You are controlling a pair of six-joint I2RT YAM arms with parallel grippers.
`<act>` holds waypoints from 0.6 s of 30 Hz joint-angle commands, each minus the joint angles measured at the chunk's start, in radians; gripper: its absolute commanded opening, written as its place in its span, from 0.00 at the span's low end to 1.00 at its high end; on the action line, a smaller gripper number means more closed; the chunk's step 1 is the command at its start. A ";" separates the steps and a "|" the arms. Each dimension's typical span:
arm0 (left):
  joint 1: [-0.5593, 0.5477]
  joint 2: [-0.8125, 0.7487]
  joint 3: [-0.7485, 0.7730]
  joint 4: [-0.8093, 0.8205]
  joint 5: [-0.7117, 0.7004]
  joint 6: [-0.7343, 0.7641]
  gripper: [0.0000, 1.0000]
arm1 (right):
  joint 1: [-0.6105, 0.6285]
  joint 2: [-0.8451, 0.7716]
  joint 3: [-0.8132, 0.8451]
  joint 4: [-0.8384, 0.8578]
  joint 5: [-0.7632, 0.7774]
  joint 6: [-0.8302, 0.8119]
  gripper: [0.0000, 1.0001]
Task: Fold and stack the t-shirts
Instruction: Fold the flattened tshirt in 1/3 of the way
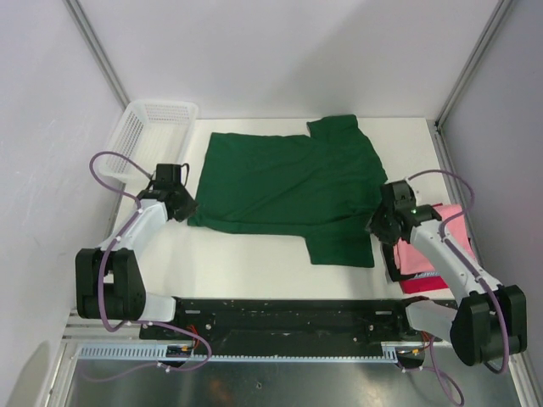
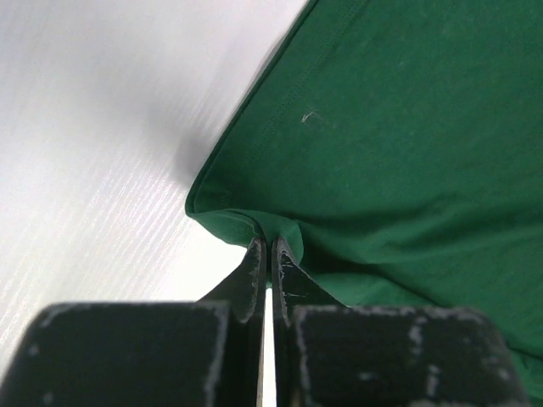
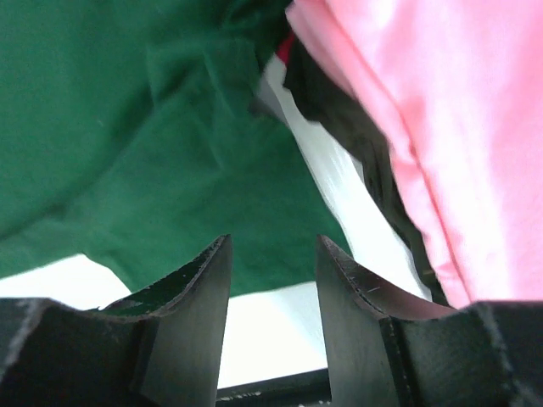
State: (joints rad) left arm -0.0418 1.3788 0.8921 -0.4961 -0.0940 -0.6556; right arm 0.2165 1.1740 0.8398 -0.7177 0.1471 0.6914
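Left end effector point(image 2: 269, 248) pinches green t-shirt point(image 1: 288, 182).

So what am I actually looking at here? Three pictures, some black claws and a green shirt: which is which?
These are two robot arms bolted to a white table. The wide picture looks down from above. The other two come from small cameras on each arm's wrist, so you see its own two fingers up close. A green t-shirt lies spread out, with a white mesh basket at the back left. On the right, a folded pink shirt lies on a red one. The left gripper is pinched shut on the green shirt's corner. The right gripper has its jaws apart at the shirt's other side, with nothing between them.
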 commanded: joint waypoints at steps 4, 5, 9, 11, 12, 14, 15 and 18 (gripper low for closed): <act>-0.003 -0.031 -0.005 0.031 0.029 0.013 0.00 | 0.095 -0.017 -0.164 -0.024 0.046 0.137 0.47; -0.003 -0.031 -0.008 0.032 0.029 0.013 0.00 | 0.104 -0.011 -0.176 -0.018 0.049 0.147 0.47; -0.004 -0.033 -0.016 0.033 0.030 0.014 0.00 | 0.142 0.013 -0.204 0.005 0.073 0.181 0.47; -0.004 -0.032 -0.019 0.034 0.031 0.014 0.00 | 0.154 0.027 -0.211 0.017 0.083 0.191 0.48; -0.004 -0.032 -0.019 0.034 0.032 0.014 0.00 | 0.159 0.034 -0.214 0.021 0.089 0.194 0.47; -0.003 -0.033 -0.020 0.034 0.030 0.015 0.00 | 0.168 0.045 -0.222 0.026 0.100 0.201 0.47; -0.004 -0.035 -0.021 0.033 0.028 0.016 0.00 | 0.172 0.047 -0.229 0.030 0.103 0.203 0.47; -0.003 -0.038 -0.028 0.034 0.021 0.015 0.00 | 0.174 0.042 -0.246 0.034 0.110 0.208 0.42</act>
State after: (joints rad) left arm -0.0418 1.3781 0.8772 -0.4828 -0.0723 -0.6548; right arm 0.3828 1.2175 0.6140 -0.7025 0.2039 0.8646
